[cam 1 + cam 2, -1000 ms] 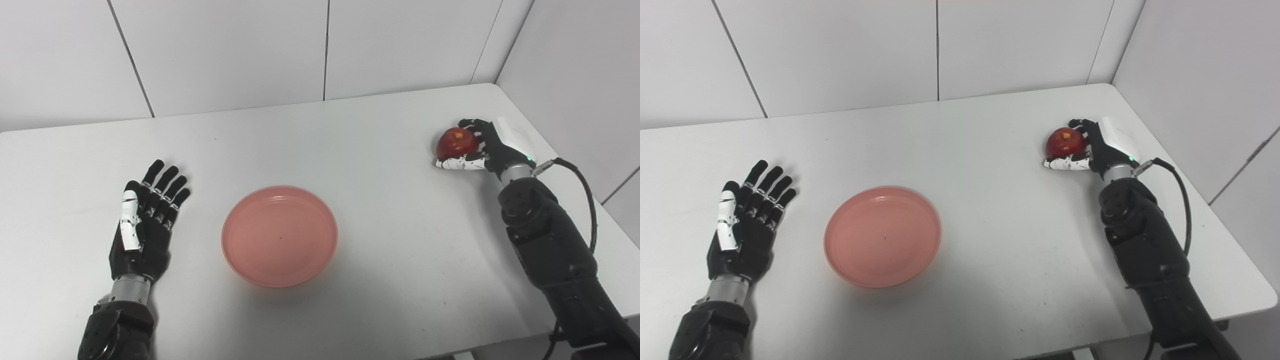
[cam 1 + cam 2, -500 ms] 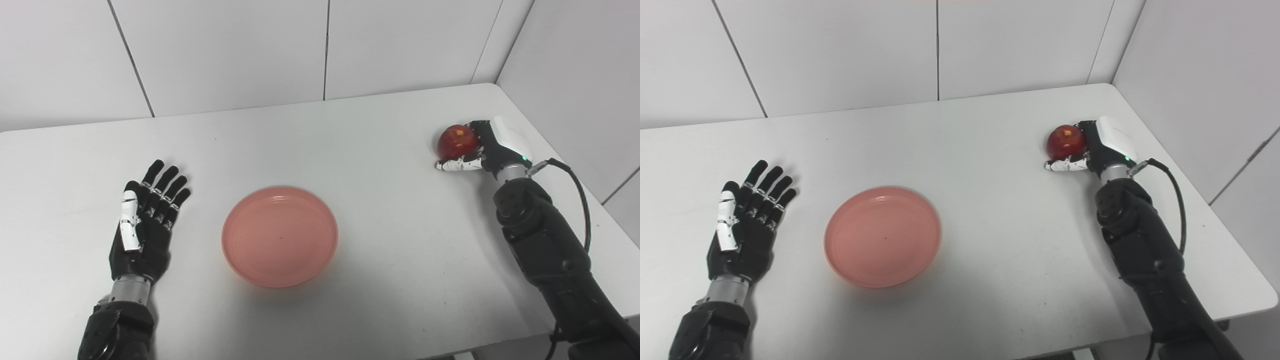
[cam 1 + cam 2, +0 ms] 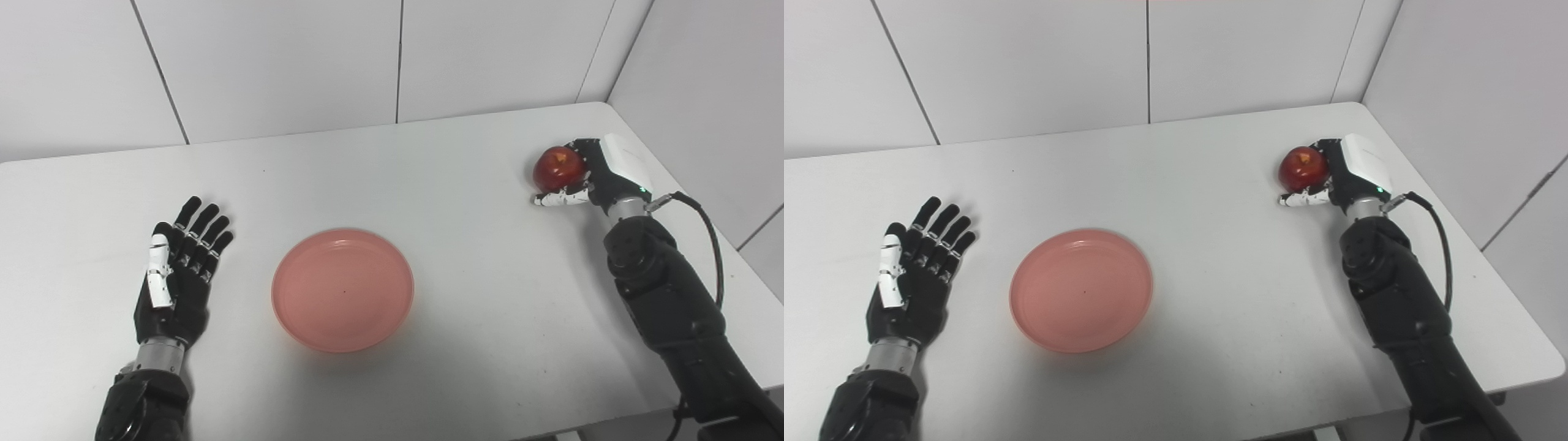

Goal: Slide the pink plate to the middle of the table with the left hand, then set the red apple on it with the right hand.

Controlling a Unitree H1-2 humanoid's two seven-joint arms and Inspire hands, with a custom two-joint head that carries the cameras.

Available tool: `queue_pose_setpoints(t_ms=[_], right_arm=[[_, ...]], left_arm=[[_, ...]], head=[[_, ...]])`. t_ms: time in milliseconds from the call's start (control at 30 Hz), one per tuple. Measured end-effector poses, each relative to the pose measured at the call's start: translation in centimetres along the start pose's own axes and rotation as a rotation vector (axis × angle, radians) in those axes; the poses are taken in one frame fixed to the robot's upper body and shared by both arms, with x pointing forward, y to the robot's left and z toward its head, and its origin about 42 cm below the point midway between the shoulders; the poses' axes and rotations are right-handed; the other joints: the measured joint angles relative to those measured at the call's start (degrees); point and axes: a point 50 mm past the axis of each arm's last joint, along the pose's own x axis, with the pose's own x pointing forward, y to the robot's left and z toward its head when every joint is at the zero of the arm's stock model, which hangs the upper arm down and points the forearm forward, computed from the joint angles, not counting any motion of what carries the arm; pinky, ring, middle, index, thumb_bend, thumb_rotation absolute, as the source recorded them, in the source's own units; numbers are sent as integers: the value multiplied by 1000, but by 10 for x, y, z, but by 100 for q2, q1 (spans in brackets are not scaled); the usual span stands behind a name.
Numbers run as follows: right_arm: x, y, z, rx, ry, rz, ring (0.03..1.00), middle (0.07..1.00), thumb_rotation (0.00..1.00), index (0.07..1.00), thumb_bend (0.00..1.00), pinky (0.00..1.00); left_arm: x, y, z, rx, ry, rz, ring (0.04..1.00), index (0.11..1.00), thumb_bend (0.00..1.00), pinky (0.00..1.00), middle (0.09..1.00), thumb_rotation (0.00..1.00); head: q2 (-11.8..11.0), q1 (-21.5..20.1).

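Where the white worktop (image 3: pixel 429 171) nears its far right corner: red apple (image 3: pixel 557 168), grasped by right hand (image 3: pixel 597 174), thumb beneath. Pink plate (image 3: pixel 343 289): mid-worktop, bare, well apart from apple. Left hand (image 3: pixel 177 275): flat on worktop left of plate, fingers spread, holding nothing, not touching plate.

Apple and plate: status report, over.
Left hand open, flat on table. Right hand shut on red apple, far right. Pink plate mid-table, empty. Path between clear.

Two head cameras side by side, looking down at same table (image 3: pixel 465 184).
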Motion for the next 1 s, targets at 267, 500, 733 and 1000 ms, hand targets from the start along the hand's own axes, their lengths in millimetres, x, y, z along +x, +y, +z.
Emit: queue_pose_setpoints(t_ms=[267, 500, 733, 1000], right_arm=[[0, -5, 2, 83, -2, -12, 511, 548, 58, 551, 613, 442], [-4, -6, 16, 146, -41, -34, 484, 524, 76, 554, 605, 418], [-14, -14, 41, 197, -134, -53, 474, 511, 106, 534, 609, 408], [-33, -1, 86, 221, -272, 19, 477, 513, 100, 548, 617, 428]], left_arm=[[0, -1, 0, 1, 1, -4, 879, 866, 408, 898, 875, 1000], [0, -1, 0, 1, 1, -4, 879, 865, 409, 899, 875, 1000], [0, -2, -1, 1, 2, -5, 877, 865, 409, 895, 874, 1000], [0, -5, -2, 17, 5, -9, 883, 869, 411, 900, 878, 1000]], head=[[-9, 9], [-18, 61], [-26, 140], [-26, 264]])
